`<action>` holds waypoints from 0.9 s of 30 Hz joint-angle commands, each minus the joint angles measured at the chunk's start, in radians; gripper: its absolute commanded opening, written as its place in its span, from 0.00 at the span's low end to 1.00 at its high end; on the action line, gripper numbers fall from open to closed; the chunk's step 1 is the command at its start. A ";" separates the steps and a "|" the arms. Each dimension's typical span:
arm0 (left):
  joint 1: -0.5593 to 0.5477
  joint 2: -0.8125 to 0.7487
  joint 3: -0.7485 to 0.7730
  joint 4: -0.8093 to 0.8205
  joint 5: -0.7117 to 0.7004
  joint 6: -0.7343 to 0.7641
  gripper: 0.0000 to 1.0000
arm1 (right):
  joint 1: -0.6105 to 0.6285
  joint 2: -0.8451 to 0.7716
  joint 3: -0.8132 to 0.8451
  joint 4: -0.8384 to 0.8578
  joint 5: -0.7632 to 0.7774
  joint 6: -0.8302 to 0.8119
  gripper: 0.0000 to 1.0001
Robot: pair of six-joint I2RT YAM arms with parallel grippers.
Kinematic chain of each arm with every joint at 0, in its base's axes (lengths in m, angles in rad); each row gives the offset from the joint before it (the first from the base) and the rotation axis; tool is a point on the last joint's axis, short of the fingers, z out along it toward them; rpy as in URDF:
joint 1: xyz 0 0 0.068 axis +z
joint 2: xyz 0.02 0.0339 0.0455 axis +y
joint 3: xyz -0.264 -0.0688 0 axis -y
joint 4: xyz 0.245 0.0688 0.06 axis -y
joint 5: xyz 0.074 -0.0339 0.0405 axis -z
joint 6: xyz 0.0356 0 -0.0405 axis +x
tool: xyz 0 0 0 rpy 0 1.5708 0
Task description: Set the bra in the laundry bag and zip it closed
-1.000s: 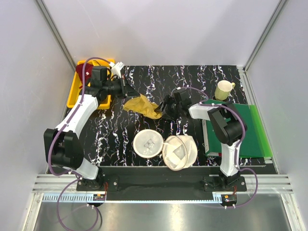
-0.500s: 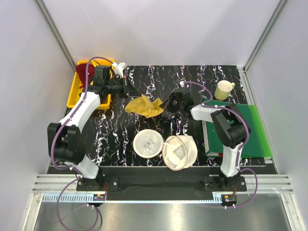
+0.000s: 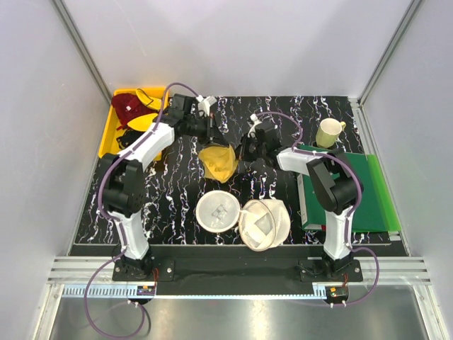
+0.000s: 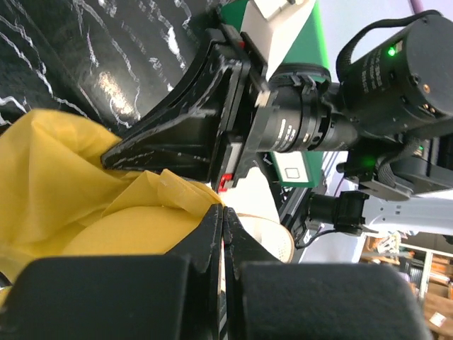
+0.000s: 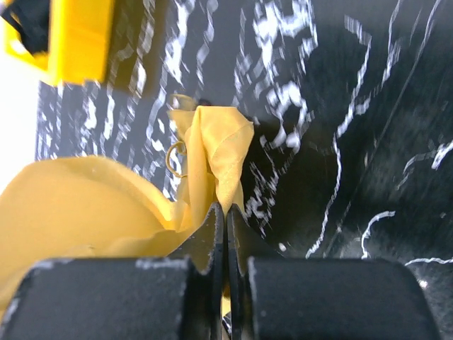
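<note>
With left gripper [image 3: 210,133] and right gripper [image 3: 244,149] both pinching the soft mustard-yellow fabric bra [image 3: 218,161], slung above the middle of the black marbled table [image 3: 170,205], carry level toward the near edge and lower into the open cream-white round mesh laundry bag [image 3: 264,224], straps inside.

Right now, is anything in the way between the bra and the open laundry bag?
Nothing visible. The bra, pinched by the left claw and the right claw, has only black marbled tabletop between it and the laundry bag, which lies open toward the arm bases.
</note>
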 commanded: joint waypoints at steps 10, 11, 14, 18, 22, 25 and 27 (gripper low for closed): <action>-0.036 0.233 0.179 -0.070 -0.073 0.023 0.00 | -0.055 0.037 0.021 -0.063 -0.107 0.119 0.25; -0.037 0.234 0.179 -0.075 -0.085 0.031 0.00 | -0.061 0.036 0.024 -0.082 -0.104 0.138 0.29; -0.036 0.228 0.158 -0.075 -0.125 0.034 0.00 | -0.073 0.017 0.024 -0.141 -0.077 0.153 0.39; -0.036 0.252 0.156 -0.078 -0.136 0.023 0.00 | -0.081 -0.033 0.012 -0.200 -0.015 0.144 0.57; -0.036 0.274 0.158 -0.078 -0.148 0.020 0.00 | -0.083 -0.105 -0.027 -0.217 0.020 0.133 0.74; -0.036 0.276 0.153 -0.076 -0.156 0.017 0.00 | -0.081 -0.159 -0.068 -0.249 0.045 0.126 0.91; -0.036 0.274 0.149 -0.078 -0.161 0.017 0.00 | -0.081 -0.185 -0.096 -0.244 0.022 0.121 0.97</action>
